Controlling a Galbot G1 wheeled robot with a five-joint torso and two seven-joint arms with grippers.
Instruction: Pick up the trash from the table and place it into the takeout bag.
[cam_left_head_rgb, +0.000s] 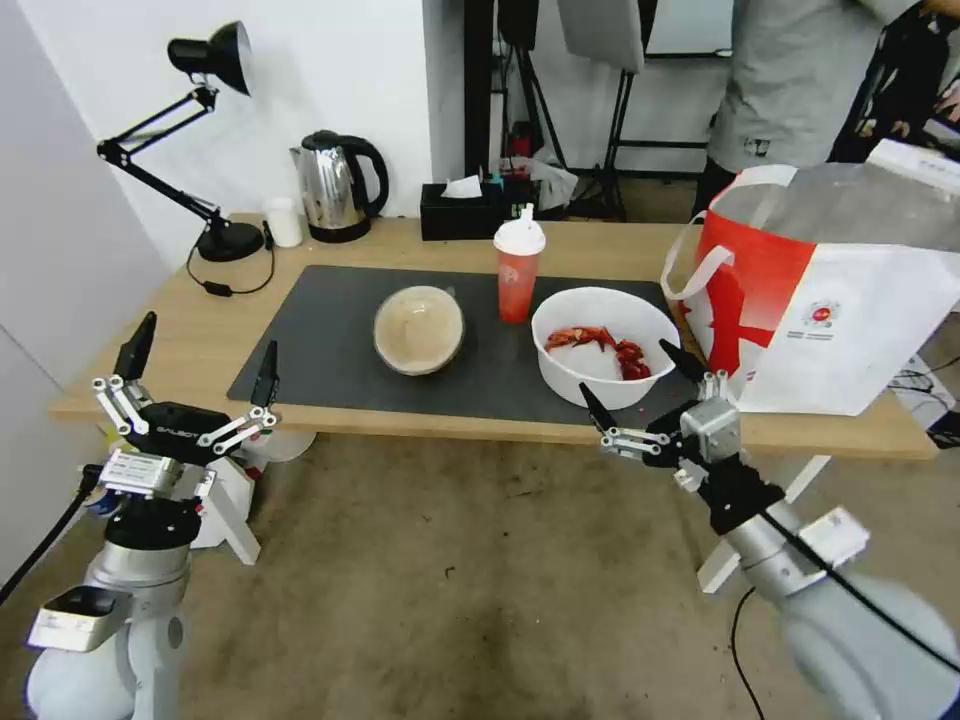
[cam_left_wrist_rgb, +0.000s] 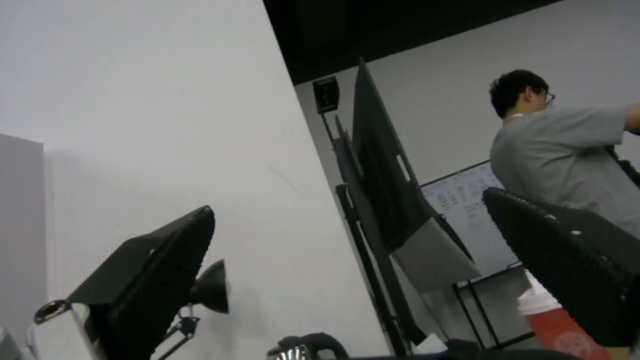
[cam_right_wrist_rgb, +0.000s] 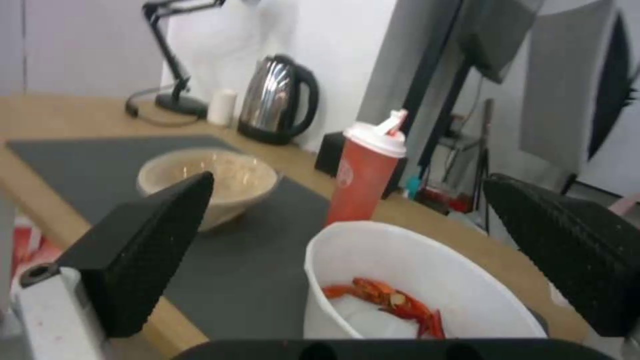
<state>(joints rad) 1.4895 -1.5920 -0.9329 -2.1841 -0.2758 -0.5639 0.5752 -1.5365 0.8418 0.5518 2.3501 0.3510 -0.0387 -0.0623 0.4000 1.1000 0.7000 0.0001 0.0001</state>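
Observation:
On the table (cam_left_head_rgb: 200, 330), a dark grey mat (cam_left_head_rgb: 320, 340) carries the trash: a beige-filled bowl (cam_left_head_rgb: 418, 328), a red cup with a white domed lid (cam_left_head_rgb: 517, 275) and a white bowl with red shellfish scraps (cam_left_head_rgb: 565, 375). The takeout bag (cam_left_head_rgb: 850, 320) stands open at the table's right end. My right gripper (cam_left_head_rgb: 625, 367) hangs open just off the front edge, facing the white bowl (cam_right_wrist_rgb: 347, 260), with the cup (cam_right_wrist_rgb: 363, 175) and beige bowl (cam_right_wrist_rgb: 220, 175) beyond its open jaws (cam_right_wrist_rgb: 347, 200). My left gripper (cam_left_head_rgb: 210, 335) is open and empty near the front left corner.
A steel kettle (cam_left_head_rgb: 335, 185), a black tissue box (cam_left_head_rgb: 455, 210), a small white container (cam_left_head_rgb: 284, 222) and a black desk lamp (cam_left_head_rgb: 200, 140) line the back edge. A person in a grey shirt (cam_left_head_rgb: 790, 80) stands behind the bag. Bare floor lies before the table.

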